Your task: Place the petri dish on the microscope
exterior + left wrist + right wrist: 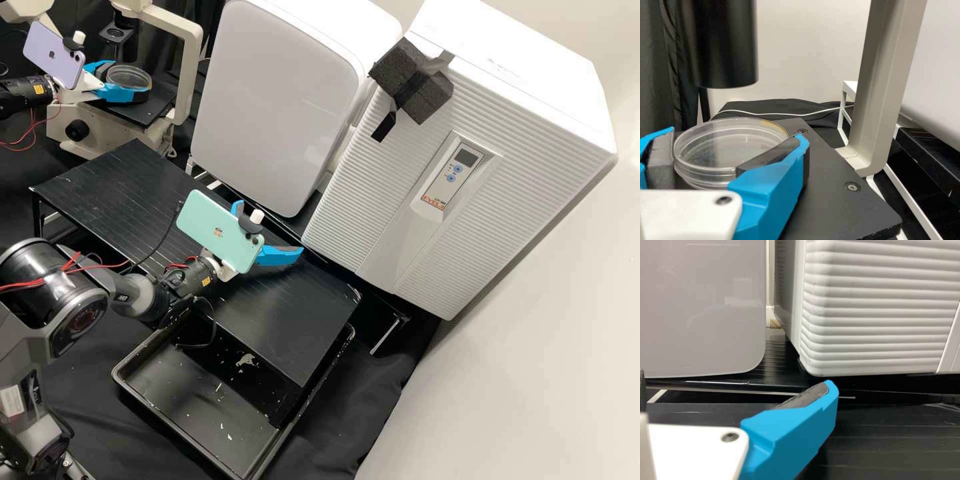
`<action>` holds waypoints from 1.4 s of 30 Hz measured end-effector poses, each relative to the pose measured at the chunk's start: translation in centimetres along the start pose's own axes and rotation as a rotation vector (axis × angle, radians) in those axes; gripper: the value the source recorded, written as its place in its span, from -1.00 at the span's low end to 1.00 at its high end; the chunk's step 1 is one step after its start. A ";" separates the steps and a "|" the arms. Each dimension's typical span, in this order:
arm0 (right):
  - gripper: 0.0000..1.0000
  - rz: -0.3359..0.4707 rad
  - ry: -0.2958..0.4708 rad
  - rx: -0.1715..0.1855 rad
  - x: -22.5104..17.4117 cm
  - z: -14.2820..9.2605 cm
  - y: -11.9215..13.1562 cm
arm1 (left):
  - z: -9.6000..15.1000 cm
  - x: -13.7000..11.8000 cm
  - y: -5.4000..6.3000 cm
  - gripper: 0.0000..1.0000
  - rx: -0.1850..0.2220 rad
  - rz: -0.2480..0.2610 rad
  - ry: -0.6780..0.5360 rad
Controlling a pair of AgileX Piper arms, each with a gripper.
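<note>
Ribs are running across the big white box, and a smooth white box is standing next to it. In front of them, a long black surface is reaching over part of a black tray. A cream microscope is standing past one end of the surface, and its flat black plate is lying low down. The right hand is hanging over the surface with its blue fingers wide apart, holding nothing. The left hand is squeezing the petri dish at the microscope. One phone is sitting on the left hand, and a green one on the right. The clear, round dish is resting between the left hand's two fingers, one on each side, over the plate. I cannot tell if it is touching the plate.
</note>
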 end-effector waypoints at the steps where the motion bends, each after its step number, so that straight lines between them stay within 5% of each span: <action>1: 1.00 0.000 0.000 0.000 0.0 0.0 0.0 | 0.0 0.0 -0.1 1.00 -0.006 -0.003 -0.004; 20: 1.00 0.000 0.000 0.000 0.0 0.0 0.0 | 0.0 -0.8 -1.3 1.00 0.001 -0.018 -0.047; 30: 1.00 0.000 0.000 0.000 0.0 0.0 0.0 | 0.1 -5.7 -1.4 1.00 0.005 -0.027 -0.030; 36: 1.00 0.000 0.000 0.000 0.0 0.0 0.0 | 1.0 -9.8 -1.6 1.00 -0.036 -0.025 -0.033; 42: 1.00 0.000 0.000 0.000 0.0 0.0 0.0 | 2.2 -13.4 -2.9 1.00 -0.045 -0.062 -0.052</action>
